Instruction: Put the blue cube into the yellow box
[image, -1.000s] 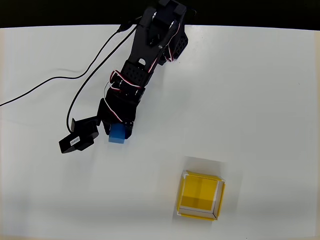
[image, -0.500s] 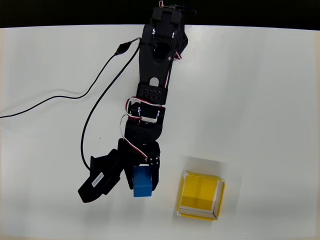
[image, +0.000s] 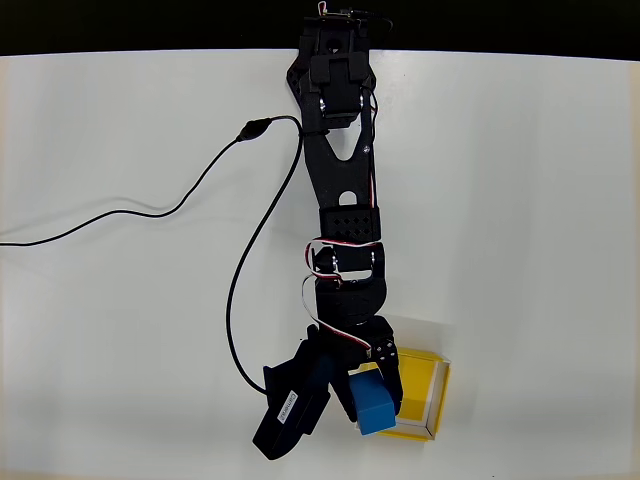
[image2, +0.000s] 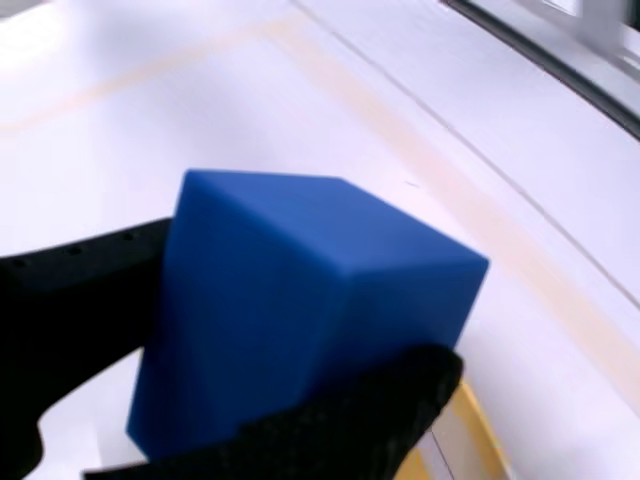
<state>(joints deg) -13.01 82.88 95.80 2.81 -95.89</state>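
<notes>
My gripper (image: 372, 400) is shut on the blue cube (image: 375, 405) and carries it over the left edge of the yellow box (image: 422, 392), near the table's front edge in the overhead view. The black arm stretches down from the top of that view and covers the box's left part. The wrist view has the blue cube (image2: 300, 310) up close, pinched between my black fingers (image2: 330, 430), and a sliver of the yellow box (image2: 455, 450) shows below it.
A black cable (image: 180, 210) runs from the arm across the left half of the white table (image: 520, 200). A black module (image: 290, 410) with a white label hangs on the arm left of the cube.
The arm has swung from the middle left to the lower middle with the blue cube held, ending over the box's left edge.
</notes>
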